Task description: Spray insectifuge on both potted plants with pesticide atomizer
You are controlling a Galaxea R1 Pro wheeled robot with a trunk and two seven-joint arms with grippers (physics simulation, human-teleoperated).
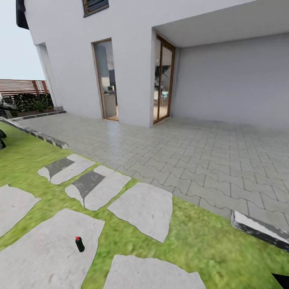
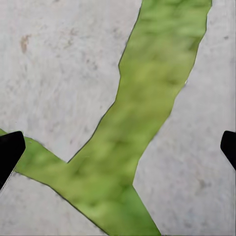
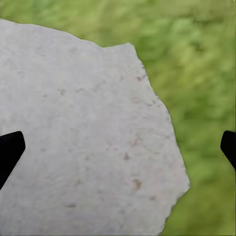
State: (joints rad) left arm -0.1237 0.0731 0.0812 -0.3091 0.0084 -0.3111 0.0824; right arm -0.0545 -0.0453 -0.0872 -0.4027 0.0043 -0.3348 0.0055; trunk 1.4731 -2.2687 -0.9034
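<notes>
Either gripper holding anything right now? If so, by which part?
Nothing is held. The left gripper and right gripper are both open over stepping stones and grass. The pesticide atomizer stands upright, untouched, on a stepping stone.

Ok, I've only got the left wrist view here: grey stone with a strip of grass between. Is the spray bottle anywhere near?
Observer: Yes. In the head view the spray bottle stands upright on a large stepping stone, low and left of centre.
Operator: Is anything holding it?
Observer: No, it stands free on the stone.
Operator: What is my right arm over?
Observer: The right gripper is open, above the edge of another stone with lawn beside it.
Operator: And ahead of me?
Observer: A grey paved patio runs up to a white house with glass doors.
</notes>
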